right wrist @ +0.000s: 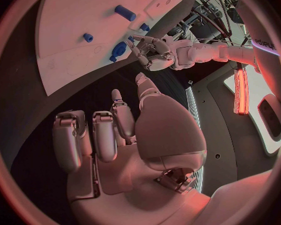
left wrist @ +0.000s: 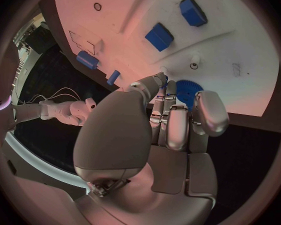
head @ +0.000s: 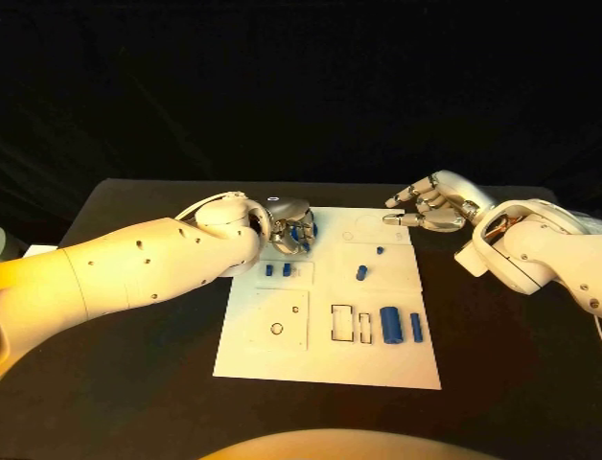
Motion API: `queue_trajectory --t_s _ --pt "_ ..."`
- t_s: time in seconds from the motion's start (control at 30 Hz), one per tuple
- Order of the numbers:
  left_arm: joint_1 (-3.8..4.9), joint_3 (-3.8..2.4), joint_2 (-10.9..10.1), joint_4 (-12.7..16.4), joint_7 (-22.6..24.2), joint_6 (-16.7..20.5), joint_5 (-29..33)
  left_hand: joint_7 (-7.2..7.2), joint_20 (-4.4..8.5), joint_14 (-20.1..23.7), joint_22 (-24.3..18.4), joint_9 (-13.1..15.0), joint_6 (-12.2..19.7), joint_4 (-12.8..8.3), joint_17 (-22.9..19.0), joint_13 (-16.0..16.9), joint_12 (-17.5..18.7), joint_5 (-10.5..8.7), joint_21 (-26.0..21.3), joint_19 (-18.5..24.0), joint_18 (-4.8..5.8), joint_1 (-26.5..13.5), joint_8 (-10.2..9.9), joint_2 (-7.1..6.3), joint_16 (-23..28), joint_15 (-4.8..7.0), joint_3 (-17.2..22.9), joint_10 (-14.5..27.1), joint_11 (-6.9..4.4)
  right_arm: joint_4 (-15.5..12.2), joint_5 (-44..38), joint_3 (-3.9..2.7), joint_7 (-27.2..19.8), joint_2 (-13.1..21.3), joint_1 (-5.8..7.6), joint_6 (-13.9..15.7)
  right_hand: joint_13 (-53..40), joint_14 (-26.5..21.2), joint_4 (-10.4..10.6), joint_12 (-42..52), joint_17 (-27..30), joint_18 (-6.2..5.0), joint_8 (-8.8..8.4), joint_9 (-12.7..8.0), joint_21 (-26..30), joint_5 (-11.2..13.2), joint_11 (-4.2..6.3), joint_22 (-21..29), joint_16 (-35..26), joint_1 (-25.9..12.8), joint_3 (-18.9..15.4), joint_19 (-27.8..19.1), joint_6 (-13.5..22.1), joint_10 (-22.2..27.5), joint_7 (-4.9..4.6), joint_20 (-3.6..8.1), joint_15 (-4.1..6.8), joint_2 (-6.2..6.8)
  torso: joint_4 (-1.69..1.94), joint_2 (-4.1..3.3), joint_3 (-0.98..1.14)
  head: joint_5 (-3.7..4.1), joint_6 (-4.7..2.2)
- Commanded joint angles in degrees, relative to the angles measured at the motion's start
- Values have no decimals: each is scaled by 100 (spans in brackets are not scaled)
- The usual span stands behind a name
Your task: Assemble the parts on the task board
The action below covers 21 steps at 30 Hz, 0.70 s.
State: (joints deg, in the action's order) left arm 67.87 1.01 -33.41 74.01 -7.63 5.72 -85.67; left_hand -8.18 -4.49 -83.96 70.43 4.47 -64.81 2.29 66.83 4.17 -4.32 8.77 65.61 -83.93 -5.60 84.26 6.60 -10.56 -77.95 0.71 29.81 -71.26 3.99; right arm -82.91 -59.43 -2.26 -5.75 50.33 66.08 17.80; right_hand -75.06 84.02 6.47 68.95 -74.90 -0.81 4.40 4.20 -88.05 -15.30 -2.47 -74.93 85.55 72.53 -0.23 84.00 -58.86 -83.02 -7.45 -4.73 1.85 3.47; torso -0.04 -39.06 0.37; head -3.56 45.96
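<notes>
The white task board [head: 329, 350] lies in the middle of the black table. At its far left corner my left hand [head: 285, 228] is beside a blue toothed gear [left wrist: 189, 91], low over the board [left wrist: 240, 50]; the gear [right wrist: 120, 50] also shows beside that hand [right wrist: 154, 51] from the right wrist. My right hand [head: 432, 207] hovers just off the board's far right corner, fingers apart [right wrist: 112, 135] and holding nothing. Two blue blocks [head: 276, 270] sit near the left hand, also seen as blocks [left wrist: 159, 36].
A short blue peg [head: 362, 272] and a smaller one [head: 380, 251] stand mid-board. A blue cylinder [head: 391, 326] and a thin bar lie near the front right, beside a rectangular slot [head: 341, 322]. Bare black table [head: 522, 364] surrounds the board.
</notes>
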Motion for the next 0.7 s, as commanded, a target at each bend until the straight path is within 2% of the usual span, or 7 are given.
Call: queue_trajectory --t_s 0.03,0.2,0.37,0.53,0.7 --pt "22 -33 -108 146 48 234 300 -14 5 -213 12 -9 -44 -6 -8 -5 32 23 28 -116 59 -85 -26 -8 -26 23 53 -29 17 -2 -12 0 -48 4 -3 -51 -310 420 -8 16 -663 -23 13 5 22 -19 8 -1091 -22 40 -16 347 3 18 7 21 -14 -27 0 1 0 -10 -20" --pt "52 -77 -366 385 -22 189 479 -13 2 -211 20 -9 -53 -14 -17 -3 40 14 35 -115 60 -123 -34 -25 -27 22 61 -40 17 -7 -11 0 -44 15 -3 -51 -310 420 -8 16 -663 -23 13 5 22 -19 8 -1091 -22 40 -16 347 3 18 7 21 -14 -27 2 -2 -2 -36 -15" --pt "66 -89 -584 494 -95 108 576 -12 1 -210 29 -10 -60 -18 -22 -2 47 9 43 -115 61 -154 -41 -37 -30 21 66 -45 17 -12 -11 0 -40 33 -3 -48 -310 420 -8 16 -663 -23 13 5 22 -19 8 -1091 -22 40 -16 347 3 18 7 21 -14 -27 6 -6 -5 -53 -13" --pt "67 -90 -693 497 -136 68 602 -12 0 -209 32 -10 -60 -19 -22 -3 50 6 46 -114 61 -164 -44 -42 -31 20 67 -45 17 -5 -11 0 -42 35 -3 -47 -310 420 -8 16 -663 -23 13 5 22 -19 8 -1091 -22 40 -16 347 3 18 7 21 -14 -27 11 0 -7 -57 -7" --pt "67 -89 -735 483 -181 -35 610 -11 -1 -209 36 -10 -65 -21 -24 -2 52 1 48 -114 61 -178 -46 -45 -32 20 69 -49 16 1 -10 0 -43 31 -3 -48 -310 420 -8 16 -663 -23 13 5 22 -19 8 -1091 -22 40 -16 347 3 18 7 21 -14 -27 -6 -10 -8 -76 -11"
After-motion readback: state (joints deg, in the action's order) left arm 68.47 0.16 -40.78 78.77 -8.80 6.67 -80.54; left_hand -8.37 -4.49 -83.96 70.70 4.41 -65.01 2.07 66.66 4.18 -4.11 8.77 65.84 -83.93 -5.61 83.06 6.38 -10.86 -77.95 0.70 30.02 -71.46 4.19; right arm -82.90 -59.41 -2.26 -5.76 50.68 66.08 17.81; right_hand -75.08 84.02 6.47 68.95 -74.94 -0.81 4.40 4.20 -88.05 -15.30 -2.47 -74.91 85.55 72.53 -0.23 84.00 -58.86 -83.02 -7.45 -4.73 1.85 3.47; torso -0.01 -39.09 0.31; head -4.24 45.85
